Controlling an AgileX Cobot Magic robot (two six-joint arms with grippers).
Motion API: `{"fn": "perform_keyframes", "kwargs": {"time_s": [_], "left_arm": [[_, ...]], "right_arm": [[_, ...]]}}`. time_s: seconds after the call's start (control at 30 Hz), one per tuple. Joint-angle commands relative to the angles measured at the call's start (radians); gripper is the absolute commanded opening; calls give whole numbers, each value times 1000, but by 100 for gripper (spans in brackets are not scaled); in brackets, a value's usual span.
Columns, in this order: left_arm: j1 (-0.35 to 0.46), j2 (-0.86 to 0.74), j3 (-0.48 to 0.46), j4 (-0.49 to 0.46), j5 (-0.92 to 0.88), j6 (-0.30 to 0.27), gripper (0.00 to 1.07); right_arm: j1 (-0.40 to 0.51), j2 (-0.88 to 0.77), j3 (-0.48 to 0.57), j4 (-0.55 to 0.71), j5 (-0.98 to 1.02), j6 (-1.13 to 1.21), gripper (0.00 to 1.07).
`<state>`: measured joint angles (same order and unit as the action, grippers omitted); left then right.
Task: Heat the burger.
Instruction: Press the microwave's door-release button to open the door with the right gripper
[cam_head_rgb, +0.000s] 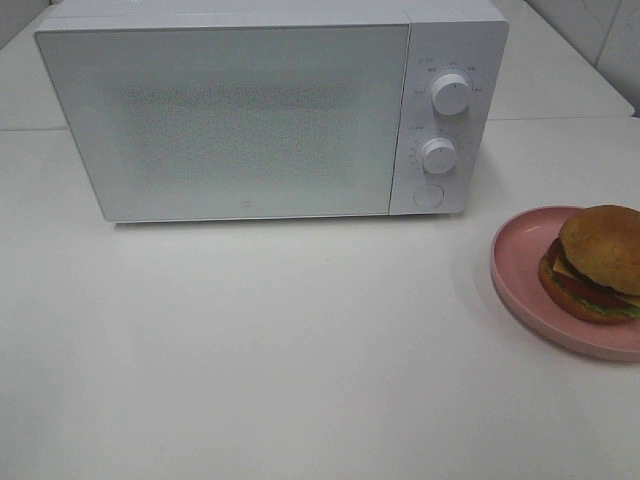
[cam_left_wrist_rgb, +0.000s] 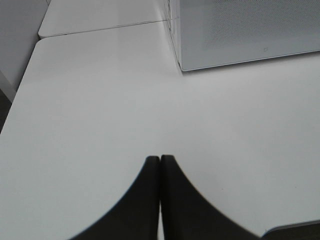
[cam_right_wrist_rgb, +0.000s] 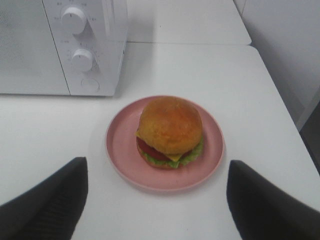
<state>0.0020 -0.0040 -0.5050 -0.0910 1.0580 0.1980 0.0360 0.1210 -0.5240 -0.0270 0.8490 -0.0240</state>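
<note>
The microwave (cam_head_rgb: 240, 120) stood with its door closed, the tiny print ringing its two knobs (cam_head_rgb: 451, 93) and a small mark low on the door too fine to read. The burger (cam_right_wrist_rgb: 170, 131) sat on a pink plate (cam_right_wrist_rgb: 120, 150) just ahead of the right pincer (cam_right_wrist_rgb: 156, 161), whose dark fingers (cam_right_wrist_rgb: 50, 200) were spread wide and released, gripping nothing. Beyond the plate from that pincer rose the microwave's control panel, with a round button (cam_right_wrist_rgb: 90, 84) under the knobs. The left pincer (cam_left_wrist_rgb: 160, 159) was clenched, fingertips pressed together over the bare white table (cam_left_wrist_rgb: 100, 110), the microwave's lower front corner well ahead of it. Only the wrist views caught the pincers; the high camera cut the plate at the frame's edge, while the right wrist view showed it whole
</note>
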Motion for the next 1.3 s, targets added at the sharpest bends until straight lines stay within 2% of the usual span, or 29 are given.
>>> {"fn": "perform_keyframes", "kwargs": {"time_s": [0.03, 0.27, 0.77, 0.97, 1.03, 1.13, 1.2, 1.23, 1.3], "left_arm": [[1, -21, 0, -5, -14, -5, 0], [1, -21, 0, -5, -14, -5, 0], [1, -21, 0, -5, -14, -5, 0], [1, -21, 0, -5, -14, -5, 0], [1, -21, 0, -5, -14, -5, 0], [1, -21, 0, -5, -14, -5, 0], [1, -21, 0, -5, -14, -5, 0], [1, -21, 0, -5, -14, -5, 0], [1, -21, 0, -5, -14, -5, 0]], "right_arm": [[-2, 66, -3, -1, -121, -8, 74], [-2, 218, -3, 2, -327, -8, 74], [-2, 502, -3, 2, -618, -8, 74], [-2, 641, -3, 0, -823, -8, 72], [-2, 726, -3, 0, -932, -9, 65], [-2, 748, -3, 0, -954, -9, 62], [-2, 809, -3, 0, -1011, -12, 52], [-2, 809, -3, 0, -1011, -12, 52], [-1, 885, -3, 0, -1078, -12, 32]]}}
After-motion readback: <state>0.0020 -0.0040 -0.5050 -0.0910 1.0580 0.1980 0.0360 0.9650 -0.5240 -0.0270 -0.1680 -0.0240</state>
